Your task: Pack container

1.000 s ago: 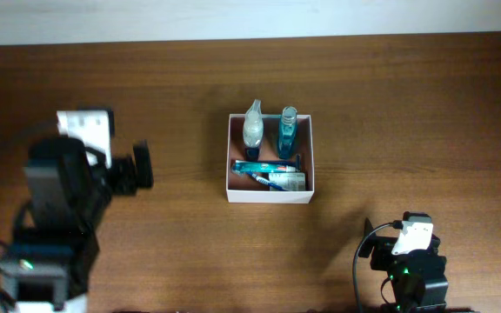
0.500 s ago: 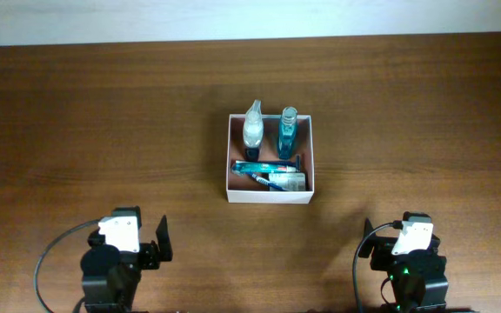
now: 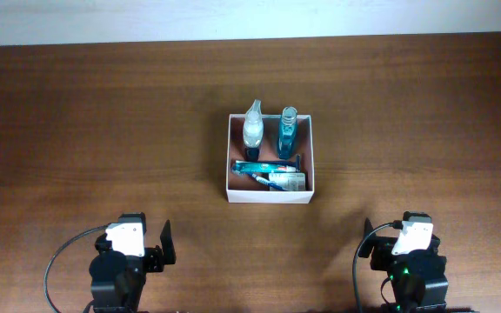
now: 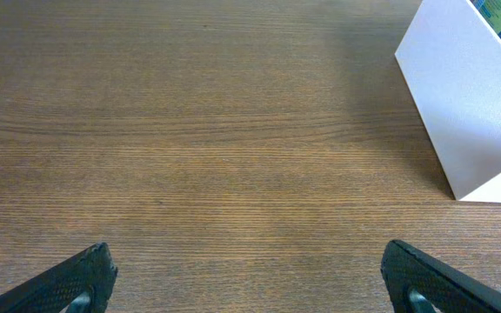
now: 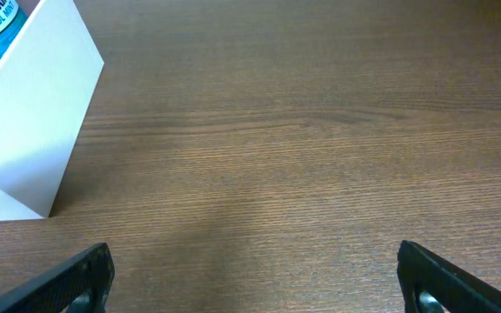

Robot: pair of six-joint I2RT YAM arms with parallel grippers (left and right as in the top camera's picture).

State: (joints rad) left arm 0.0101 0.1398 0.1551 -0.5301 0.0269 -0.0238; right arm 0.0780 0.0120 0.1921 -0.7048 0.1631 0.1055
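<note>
The container [image 3: 230, 156] is a square white box with a reddish-brown inside, at the middle of the table. In it lie a clear bottle [image 3: 252, 130], a blue mouthwash bottle [image 3: 286, 132], a toothpaste tube [image 3: 266, 167] and a small pack [image 3: 287, 180]. Its white wall shows in the left wrist view [image 4: 468, 96] and in the right wrist view [image 5: 33, 130]. My left gripper [image 4: 250, 283] is open and empty above bare wood at the front left [image 3: 165, 243]. My right gripper [image 5: 255, 283] is open and empty at the front right [image 3: 368, 239].
The wooden table [image 3: 103, 113] runs to a pale wall edge at the back. Both arm bases sit at the front edge, left [image 3: 124, 265] and right [image 3: 411, 261]. Nothing else stands on the wood.
The left arm has come down from high up to low over the front left of the table and settled there. The right arm and the container's contents have not moved.
</note>
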